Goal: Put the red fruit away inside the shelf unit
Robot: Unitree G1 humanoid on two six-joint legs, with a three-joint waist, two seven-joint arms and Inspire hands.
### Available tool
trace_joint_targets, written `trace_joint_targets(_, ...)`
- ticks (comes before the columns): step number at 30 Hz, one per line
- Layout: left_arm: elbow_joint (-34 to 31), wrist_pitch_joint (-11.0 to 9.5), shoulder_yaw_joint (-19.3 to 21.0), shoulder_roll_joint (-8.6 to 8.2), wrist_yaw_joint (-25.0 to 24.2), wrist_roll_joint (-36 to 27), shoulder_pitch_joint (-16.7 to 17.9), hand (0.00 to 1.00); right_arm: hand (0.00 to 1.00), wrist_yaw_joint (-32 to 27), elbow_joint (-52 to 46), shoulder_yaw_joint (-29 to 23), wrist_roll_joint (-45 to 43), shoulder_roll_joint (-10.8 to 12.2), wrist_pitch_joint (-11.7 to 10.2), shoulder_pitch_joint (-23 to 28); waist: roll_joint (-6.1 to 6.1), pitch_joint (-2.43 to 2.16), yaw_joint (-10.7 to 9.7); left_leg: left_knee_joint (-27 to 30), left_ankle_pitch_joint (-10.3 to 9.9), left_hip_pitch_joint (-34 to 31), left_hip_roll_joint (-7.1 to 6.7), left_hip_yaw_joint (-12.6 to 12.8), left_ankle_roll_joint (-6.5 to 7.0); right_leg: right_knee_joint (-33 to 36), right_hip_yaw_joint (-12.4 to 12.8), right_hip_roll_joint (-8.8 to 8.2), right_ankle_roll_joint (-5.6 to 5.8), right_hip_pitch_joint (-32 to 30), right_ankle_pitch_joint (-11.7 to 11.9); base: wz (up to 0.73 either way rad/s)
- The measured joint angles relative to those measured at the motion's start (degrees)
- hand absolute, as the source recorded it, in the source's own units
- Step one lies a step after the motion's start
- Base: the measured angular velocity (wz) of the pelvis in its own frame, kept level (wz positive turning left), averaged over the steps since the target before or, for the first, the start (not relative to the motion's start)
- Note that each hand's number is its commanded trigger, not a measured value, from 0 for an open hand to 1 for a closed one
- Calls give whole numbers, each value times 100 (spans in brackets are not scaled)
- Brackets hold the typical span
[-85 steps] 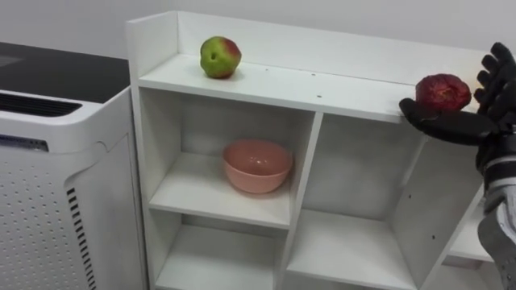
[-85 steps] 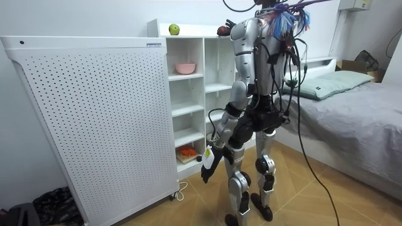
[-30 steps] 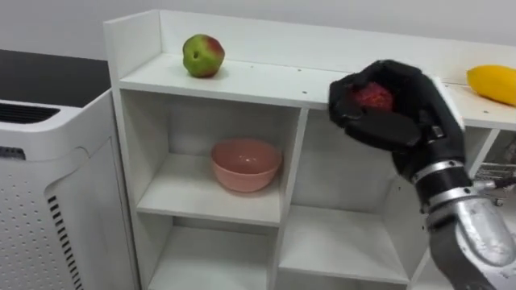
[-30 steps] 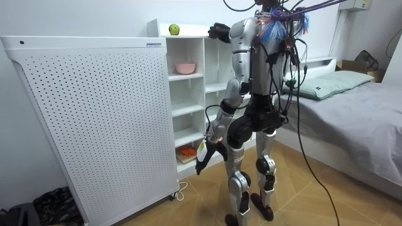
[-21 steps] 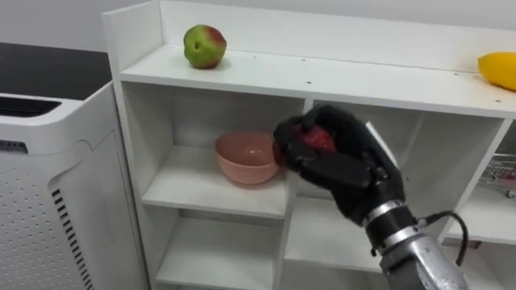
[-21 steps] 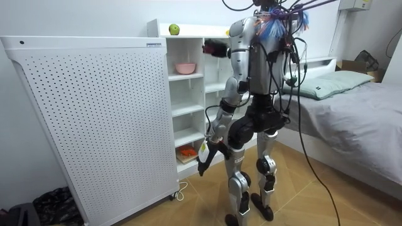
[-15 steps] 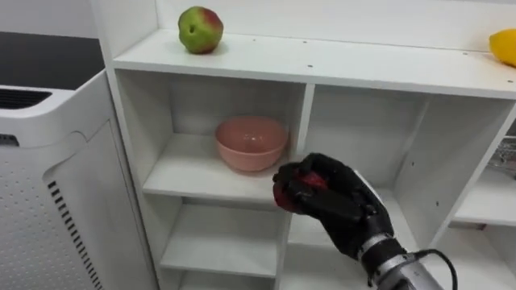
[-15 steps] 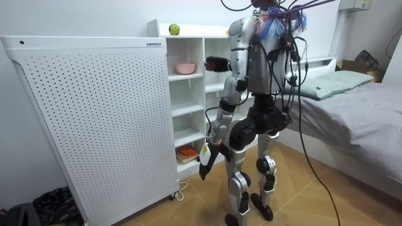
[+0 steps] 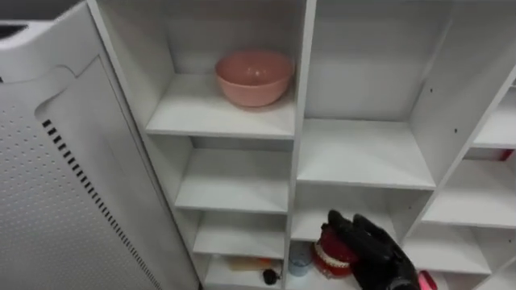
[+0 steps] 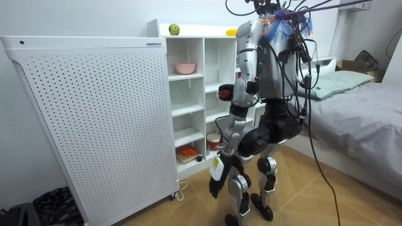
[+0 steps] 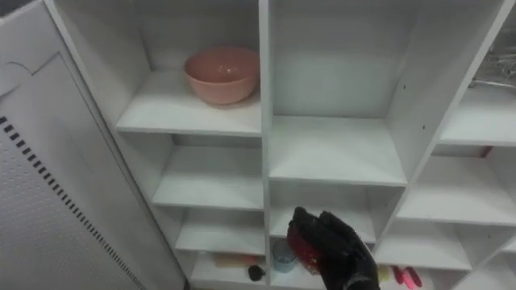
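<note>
My right hand (image 11: 337,248) is shut on a dark red fruit (image 11: 299,239) and shows low in the eye views, in front of the closet's lower shelves. In the room view the fruit (image 10: 225,92) hangs at chest height before the white closet (image 10: 188,94). A pink bowl (image 9: 254,76) stands in the upper left compartment. On the closet's top lie a green apple (image 10: 174,29) and a yellow fruit (image 10: 231,31). My left hand (image 10: 213,186) hangs down by my leg.
A white perforated panel (image 9: 56,177) stands against the closet's left side. The bottom shelf holds a small cup (image 9: 298,259), a dark ball (image 9: 268,276) and an orange item (image 9: 240,263). A bed (image 10: 352,119) lies behind me at the room view's right.
My right hand has come down with the red fruit from the closet's top to in front of the lower shelves. The eye views have tipped downward. I have bent down before the closet.
</note>
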Motion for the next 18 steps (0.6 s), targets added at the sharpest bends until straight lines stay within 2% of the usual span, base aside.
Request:
trace_joint_targets(2, -10, 5, -44, 12, -1, -88, 0, 0, 100, -20, 240, -48, 398, -23, 0, -241, 0, 2, -9, 164, -2, -240, 6, 3, -1, 165, 13, -3, -25, -237, -33, 2)
trace_joint_targets(4, -34, -36, -88, 21, 3, -173, -18, 0, 100, -56, 484, -182, 851, -102, -2, -552, -32, 22, 15, 336, -20, -496, -23, -5, -12, 418, 12, -90, -68, -529, -97, 7)
trace_joint_targets(7, -122, -50, -174, 31, 0, -249, -9, 0, 100, -83, 841, -367, 1527, -213, -76, -908, -36, 36, 46, 589, -69, -870, -15, -56, -34, 628, 7, -91, -99, -867, -135, 8)
trace_joint_targets(14, -616, 81, -310, 57, -2, -438, 4, 0, 100, -191, 1046, -552, 2456, -514, -123, -1187, 1, 41, 318, 1192, -176, -1773, 38, -109, -49, 1091, -21, -104, -174, -1688, -181, 1)
trace_joint_targets(16, -675, 82, -315, 73, -2, -530, 0, 0, 100, -198, 1289, -662, 2655, -559, -109, -1320, 59, 47, 336, 1388, -221, -2003, 17, -130, -34, 1325, -78, -195, -193, -1890, -275, 17)
trace_joint_targets(18, -719, 112, -369, 136, -2, -576, 15, 0, 100, -209, 1306, -679, 2791, -592, -104, -1374, 101, 42, 361, 1505, -247, -2174, 32, -128, -34, 1428, -97, -213, -211, -2049, -304, 10)
